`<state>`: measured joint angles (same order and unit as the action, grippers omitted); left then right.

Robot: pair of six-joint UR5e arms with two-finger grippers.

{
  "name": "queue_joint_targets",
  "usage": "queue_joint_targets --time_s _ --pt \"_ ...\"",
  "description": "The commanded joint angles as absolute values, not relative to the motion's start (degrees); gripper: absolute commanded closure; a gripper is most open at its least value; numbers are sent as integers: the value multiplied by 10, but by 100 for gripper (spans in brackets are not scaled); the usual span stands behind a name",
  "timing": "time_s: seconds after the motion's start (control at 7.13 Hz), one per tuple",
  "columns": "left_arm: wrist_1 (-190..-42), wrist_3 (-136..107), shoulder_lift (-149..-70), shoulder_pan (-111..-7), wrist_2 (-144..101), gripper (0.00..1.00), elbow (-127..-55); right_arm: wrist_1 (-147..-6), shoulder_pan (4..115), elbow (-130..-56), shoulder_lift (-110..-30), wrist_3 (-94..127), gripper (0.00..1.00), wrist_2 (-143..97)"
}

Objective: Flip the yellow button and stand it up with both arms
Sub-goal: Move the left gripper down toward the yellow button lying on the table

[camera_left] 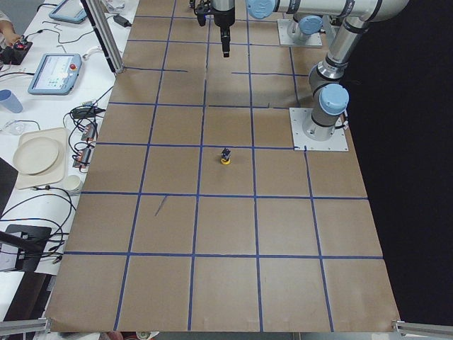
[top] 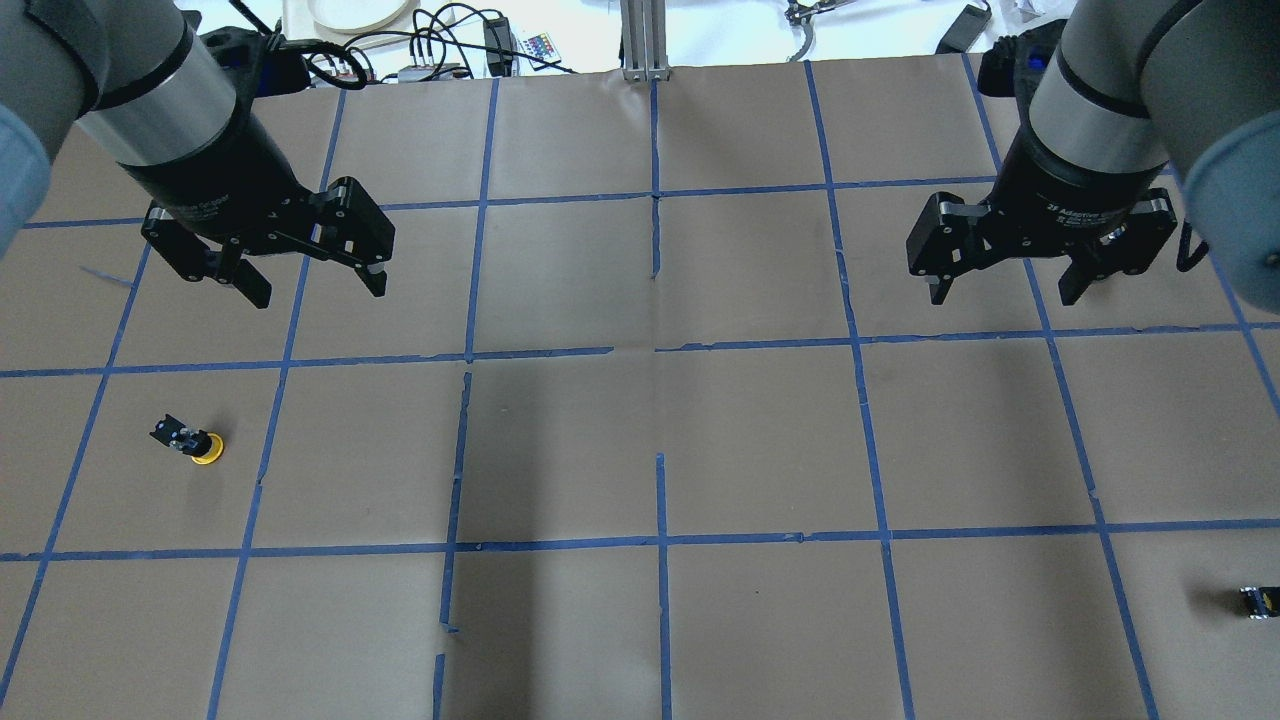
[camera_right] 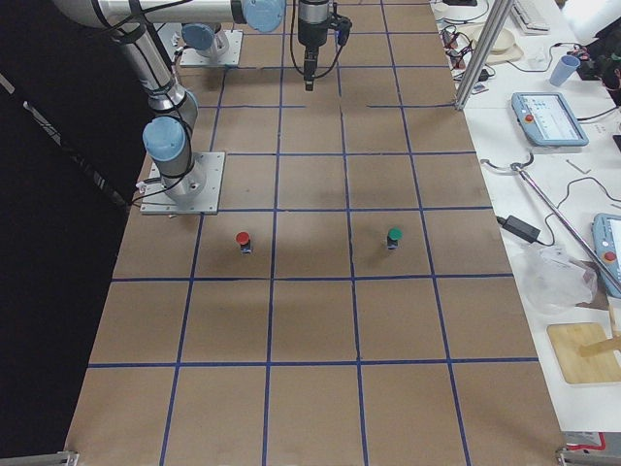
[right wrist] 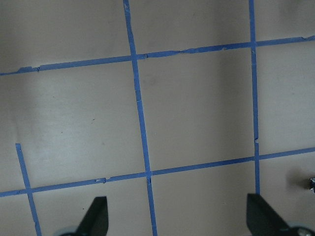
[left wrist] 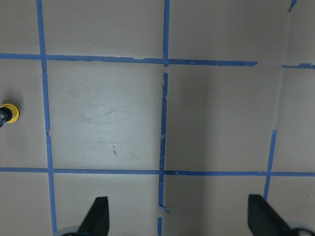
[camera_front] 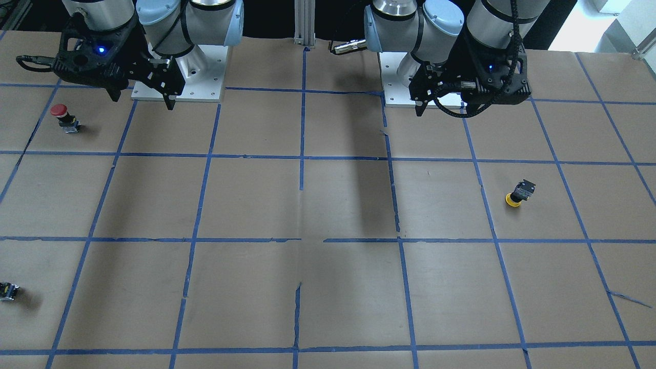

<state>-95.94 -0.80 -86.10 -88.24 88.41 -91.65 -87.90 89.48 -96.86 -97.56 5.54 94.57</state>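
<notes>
Brown paper [top: 750, 450] ruled into squares with blue tape [top: 660, 540] covers the table.

Overhead: my left gripper [top: 320, 288] hangs above the paper, jaws spread wide and empty. My right gripper [top: 1005, 292] hangs the same way, jaws apart and empty. The yellow button [top: 188, 441] sits on my left side, well apart from the left gripper, inside a square and touching no tape. A small dark part [top: 1258, 600] lies at the right edge, cut by the frame, and I cannot tell what it is.

Front-facing: the button is alone in its square, with the yellow cap low against the paper and the black body slanting up from it. A red button [camera_front: 62, 117] stands cap up on my right side, apart from the right gripper.

Left side: the button shows yellow at the bottom and black on top, near my left arm's base.

Right side: the red button and a green button [camera_right: 394, 237] stand cap up, two squares apart.

Left wrist: my fingers [left wrist: 96, 219] sit at the lower corners, wide apart, with paper and tape between them. The yellow cap shows at the left edge, partly cut off.

Right wrist: the fingers are wide apart over paper and tape. A small dark speck shows at the right edge, too small to identify.
</notes>
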Motion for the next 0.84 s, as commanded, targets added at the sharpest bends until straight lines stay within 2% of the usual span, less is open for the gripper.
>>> queue_joint_targets --time_s 0.0,0.56,0.7 --pt "-950 -8 -860 -882 890 0 -918 -879 895 -969 -976 55 0 946" --pt "-949 62 -866 -861 924 0 -934 -880 895 -969 -976 55 0 946" --pt "-949 95 -874 -826 935 0 -939 -880 895 -969 -976 55 0 947"
